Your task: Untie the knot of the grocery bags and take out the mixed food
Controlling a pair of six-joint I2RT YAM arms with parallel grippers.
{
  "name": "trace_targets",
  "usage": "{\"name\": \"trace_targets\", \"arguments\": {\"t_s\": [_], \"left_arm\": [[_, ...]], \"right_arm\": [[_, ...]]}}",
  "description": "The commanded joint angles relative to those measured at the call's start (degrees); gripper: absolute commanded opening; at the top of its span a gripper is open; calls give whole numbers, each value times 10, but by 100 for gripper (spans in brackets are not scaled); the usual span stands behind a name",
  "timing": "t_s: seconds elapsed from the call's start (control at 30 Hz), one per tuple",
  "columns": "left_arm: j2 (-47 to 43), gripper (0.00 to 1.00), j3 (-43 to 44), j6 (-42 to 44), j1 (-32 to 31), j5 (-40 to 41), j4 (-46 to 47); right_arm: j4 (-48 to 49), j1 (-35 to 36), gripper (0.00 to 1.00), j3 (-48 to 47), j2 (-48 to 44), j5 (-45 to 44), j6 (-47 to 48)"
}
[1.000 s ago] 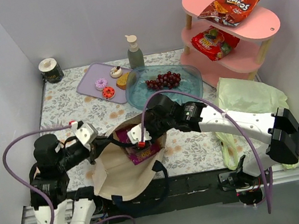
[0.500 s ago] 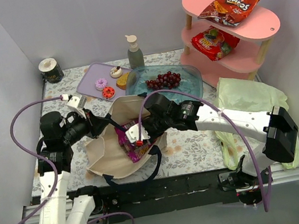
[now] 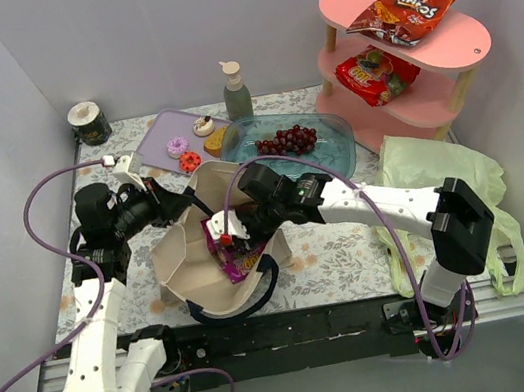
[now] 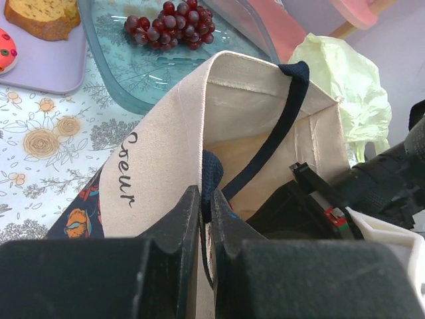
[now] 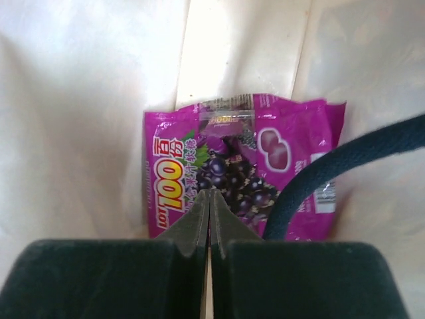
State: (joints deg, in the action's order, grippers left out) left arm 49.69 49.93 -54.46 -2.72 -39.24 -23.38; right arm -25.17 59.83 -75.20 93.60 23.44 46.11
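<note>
Worktop (image 3: 117, 181), floral-patterned, carries all items. Beige canvas tote with dark navy handles (image 3: 189, 270) stands open near the front edge, between the two arms. Thin pale-green plastic bag (image 3: 430, 171) lies crumpled at the right, apart from the tote; its knot cannot be made out. Clear blue tray (image 3: 336, 152) sits just behind the tote and holds a bunch of dark red grapes (image 3: 285, 140). Purple snack packet (image 5: 232, 159) lies inside the tote. Left claw (image 4: 206, 199) is clamped on a navy handle at the tote's rim. Right claw (image 5: 210, 193) is inside the tote, fingers pressed together, tips at the packet; whether they pinch it cannot be told.
</note>
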Motion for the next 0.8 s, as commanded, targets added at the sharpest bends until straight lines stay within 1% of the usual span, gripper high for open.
{"name": "trace_targets", "arguments": {"t_s": [0.0, 0.03, 0.07, 0.1, 0.17, 0.2, 0.27, 0.3, 0.37, 0.4, 0.47, 0.57, 0.67, 0.73, 0.77], "left_arm": [[-11, 0, 10, -15, 3, -21, 34], [-13, 0, 10, -11, 2, -22, 33], [-19, 0, 10, -10, 2, -24, 31], [-22, 0, 10, -8, 2, -28, 30], [-28, 0, 9, -2, 3, -43, 26], [-33, 0, 7, 1, 2, -49, 25], [-37, 0, 5, 12, 2, -63, 21], [-42, 0, 4, 16, 2, -66, 19], [-44, 0, 3, 34, 2, -70, 9], [-46, 0, 2, 42, 2, -72, 4], [-50, 0, 1, 53, 2, -70, -8], [-55, 0, -3, 66, 2, -72, -19], [-52, 0, -4, 70, 2, -78, -25], [-50, 0, -3, 71, 2, -80, -25], [-47, 0, -3, 72, 2, -80, -24]], "right_arm": [[62, 1, 1, 15, 6, -94, -127], [74, 0, 1, 15, 11, -137, -204], [100, 0, 1, 23, 14, -186, -234], [104, -1, 1, 28, 17, -257, -253], [85, -2, 1, 32, 21, -285, -296], [72, -3, 9, 30, 32, -289, -313], [64, -4, 17, 44, 33, -285, -351], [63, -5, 25, 57, 35, -284, -361], [61, -4, 32, 69, 42, -278, -378], [64, -5, 37, 73, 45, -277, -393], [68, -10, 43, 80, 59, -266, -407], [77, -25, 52, 67, 86, -274, -432], [93, -44, 57, 51, 125, -279, -438], [105, -55, 57, 44, 146, -286, -436], [109, -58, 55, 42, 162, -284, -433]]}}
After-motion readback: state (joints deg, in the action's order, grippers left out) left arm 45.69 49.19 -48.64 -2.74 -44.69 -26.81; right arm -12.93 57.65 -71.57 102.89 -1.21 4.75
